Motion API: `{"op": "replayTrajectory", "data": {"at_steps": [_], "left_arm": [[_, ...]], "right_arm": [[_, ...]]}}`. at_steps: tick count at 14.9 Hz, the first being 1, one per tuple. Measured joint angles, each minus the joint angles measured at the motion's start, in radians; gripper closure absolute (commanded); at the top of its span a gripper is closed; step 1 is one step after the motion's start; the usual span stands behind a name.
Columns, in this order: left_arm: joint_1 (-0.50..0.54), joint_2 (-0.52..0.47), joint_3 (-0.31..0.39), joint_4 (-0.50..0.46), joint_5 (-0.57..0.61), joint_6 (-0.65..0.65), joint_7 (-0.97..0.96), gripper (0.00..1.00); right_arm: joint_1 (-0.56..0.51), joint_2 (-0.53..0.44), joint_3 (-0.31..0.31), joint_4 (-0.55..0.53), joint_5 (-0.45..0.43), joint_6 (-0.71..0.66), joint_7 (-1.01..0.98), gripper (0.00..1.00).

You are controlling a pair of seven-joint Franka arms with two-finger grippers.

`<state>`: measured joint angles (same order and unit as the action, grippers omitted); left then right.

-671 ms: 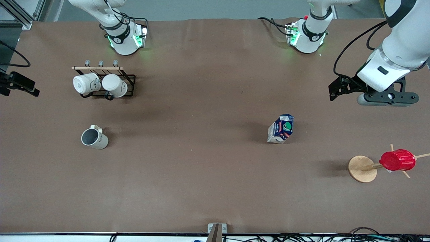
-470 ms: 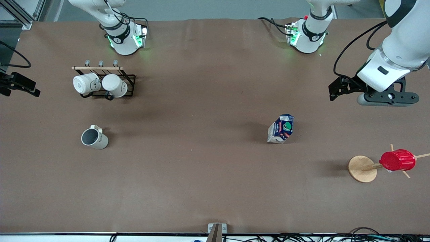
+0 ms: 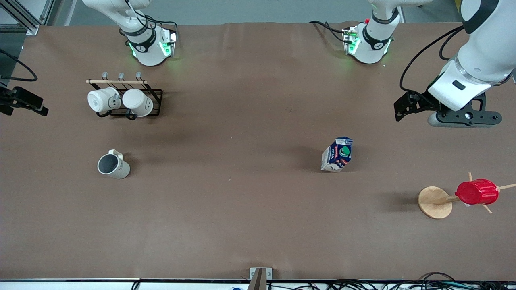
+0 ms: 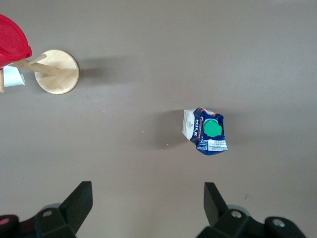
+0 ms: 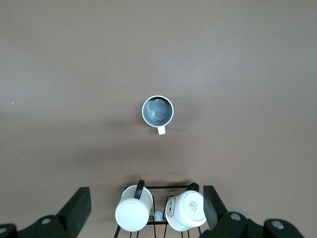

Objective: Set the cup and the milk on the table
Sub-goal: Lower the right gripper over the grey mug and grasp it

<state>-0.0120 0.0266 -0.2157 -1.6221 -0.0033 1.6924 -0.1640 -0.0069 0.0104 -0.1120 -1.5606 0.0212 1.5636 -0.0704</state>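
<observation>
The cup point(image 3: 113, 165), cream-white with a dark grey inside, stands upright on the brown table point(image 3: 225, 201) toward the right arm's end. It also shows in the right wrist view point(image 5: 158, 110). The milk point(image 3: 338, 154), a blue and white carton with a green cap, stands toward the left arm's end and shows in the left wrist view point(image 4: 208, 132). My left gripper point(image 4: 147, 198) is open and empty, high over bare table beside the milk point(image 3: 463, 117). My right gripper point(image 5: 146, 203) is open and empty, high over the mug rack; only part of it shows at the front view's edge point(image 3: 24, 102).
A black wire rack point(image 3: 125, 100) with two white mugs point(image 3: 102, 100) point(image 3: 138, 102) with black handles stands farther from the front camera than the cup. A wooden peg stand point(image 3: 434, 202) carrying a red ribbed cup point(image 3: 477, 192) stands nearer than the milk, at the left arm's end.
My left gripper has not moved. The cup, the milk and the right gripper have not visibly moved.
</observation>
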Motion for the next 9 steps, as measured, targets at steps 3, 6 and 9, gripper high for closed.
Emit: {"op": "replayTrajectory", "data": {"at_steps": [3,6,9], "left_arm": [[0.000,0.000,0.000,-0.001,0.000,0.000,0.000,0.01],[0.000,0.000,0.000,-0.002,0.000,0.001,0.000,0.01],[0.001,0.003,0.000,-0.004,0.000,0.001,0.000,0.01]], "right_arm": [[0.000,0.007,0.000,-0.006,0.000,-0.004,-0.012,0.00],[-0.001,0.054,-0.002,-0.009,0.000,0.027,-0.034,0.00],[-0.002,0.138,-0.004,-0.036,0.000,0.102,-0.042,0.00]]}}
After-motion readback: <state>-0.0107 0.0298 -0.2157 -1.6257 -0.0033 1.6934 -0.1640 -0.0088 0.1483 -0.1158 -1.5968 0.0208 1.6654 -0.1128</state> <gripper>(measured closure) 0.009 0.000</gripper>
